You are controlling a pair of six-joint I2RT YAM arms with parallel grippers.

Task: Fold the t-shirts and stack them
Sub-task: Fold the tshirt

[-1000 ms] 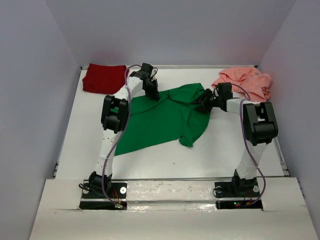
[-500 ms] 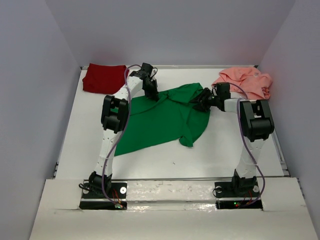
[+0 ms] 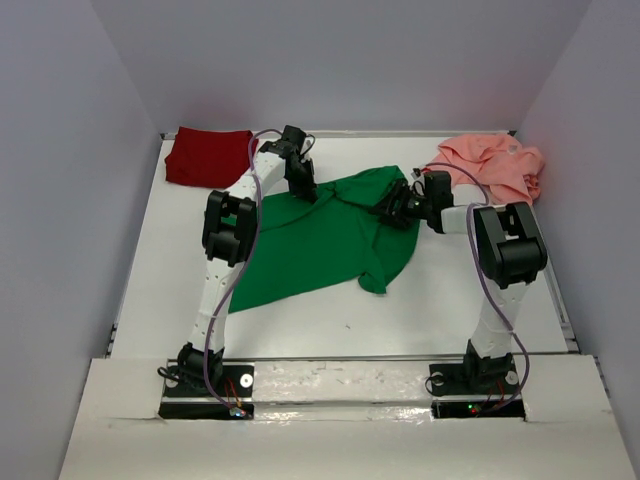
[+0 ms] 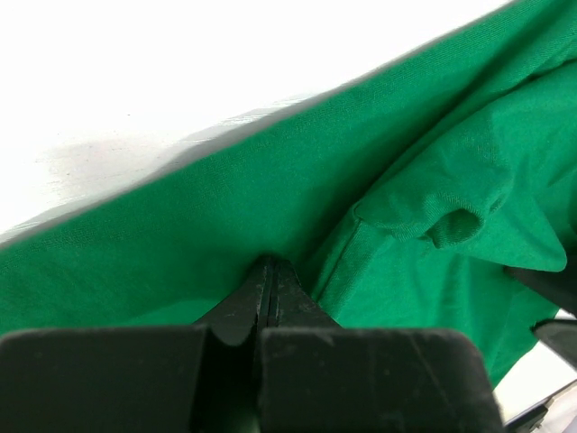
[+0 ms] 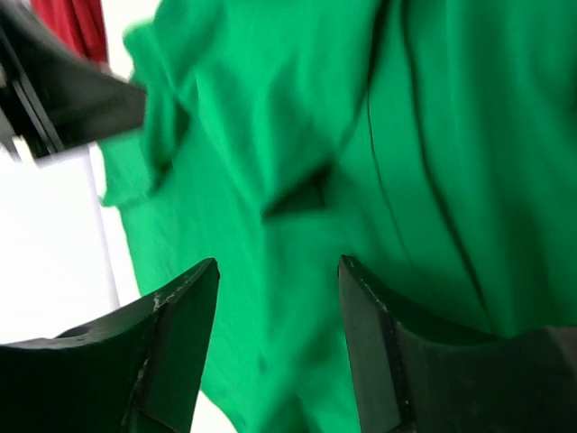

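The left end effector point(image 4: 267, 287) is seen with its fingers pressed together, pinching a fold of the green t-shirt point(image 4: 270, 207) at the cloth's upper left edge in the top view. The right end effector point(image 5: 278, 271) is held with its fingers spread, poised just over the same shirt's upper right part. The green t-shirt is laid out, rumpled, across the middle of the counter point(image 3: 330, 325). The dark red t-shirt point(image 3: 207, 156) is found at the upper left of the top view, and the salmon pink t-shirt point(image 3: 490, 165) is bunched at the upper right.
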